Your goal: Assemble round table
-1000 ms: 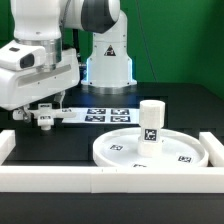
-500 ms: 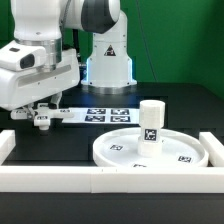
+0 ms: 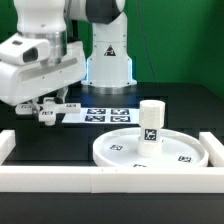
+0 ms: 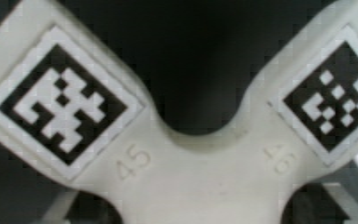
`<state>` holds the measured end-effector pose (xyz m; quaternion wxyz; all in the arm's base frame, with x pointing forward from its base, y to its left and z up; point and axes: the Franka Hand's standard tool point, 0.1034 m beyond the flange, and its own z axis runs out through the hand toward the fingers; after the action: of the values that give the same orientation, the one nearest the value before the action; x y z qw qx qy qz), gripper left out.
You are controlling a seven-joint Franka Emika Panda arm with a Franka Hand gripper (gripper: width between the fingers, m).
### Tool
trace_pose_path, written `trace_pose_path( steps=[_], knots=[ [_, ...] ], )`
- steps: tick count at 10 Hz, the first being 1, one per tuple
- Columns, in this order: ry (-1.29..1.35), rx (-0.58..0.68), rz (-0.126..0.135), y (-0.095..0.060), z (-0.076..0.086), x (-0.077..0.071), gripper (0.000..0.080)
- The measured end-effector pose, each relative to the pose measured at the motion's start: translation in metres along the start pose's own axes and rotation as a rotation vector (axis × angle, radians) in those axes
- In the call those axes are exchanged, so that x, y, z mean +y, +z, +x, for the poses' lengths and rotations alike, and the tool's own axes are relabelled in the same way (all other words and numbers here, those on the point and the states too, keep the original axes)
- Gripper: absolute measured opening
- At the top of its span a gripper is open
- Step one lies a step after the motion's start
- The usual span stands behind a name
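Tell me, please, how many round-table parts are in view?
3: the rimmed round disc at the exterior view's right, the cylindrical leg standing on it, the cross-shaped base filling the wrist view.

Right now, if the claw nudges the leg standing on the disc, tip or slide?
The leg looks taller than wide and flat-ended, so a low push probably slides it across the disc. A push near its top may topple it; being cylindrical, it would likely roll. Looks rigid plastic.

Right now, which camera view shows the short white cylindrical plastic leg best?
The exterior view: the leg stands upright on the large white rimmed round disc, one tag facing the camera. The wrist view shows none of it, only a blurred white tagged part close up.
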<state>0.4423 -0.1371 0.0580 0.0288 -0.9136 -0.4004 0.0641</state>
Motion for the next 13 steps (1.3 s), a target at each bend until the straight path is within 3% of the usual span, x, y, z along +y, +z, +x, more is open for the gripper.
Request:
trace_pose_path(
  steps=[2,3,4,7,9,11,12,13],
  knots=[
    [0.039,0.015,-0.007,-0.032,0.035,-0.008,0.0442],
    [0.112,0.008,0.016,-0.046,0.05,-0.016,0.0442],
    [0.159,0.003,0.03,-0.066,0.075,-0.022,0.0442],
    [0.2,0.029,0.003,-0.092,0.138,-0.022,0.0442],
    [0.195,0.021,0.01,-0.086,0.128,-0.021,0.0442],
    [0.193,0.02,0.011,-0.086,0.129,-0.022,0.0442],
    [0.191,0.02,0.011,-0.086,0.13,-0.022,0.0442],
    [0.182,0.033,0.011,-0.091,0.141,-0.024,0.0442]
  ],
)
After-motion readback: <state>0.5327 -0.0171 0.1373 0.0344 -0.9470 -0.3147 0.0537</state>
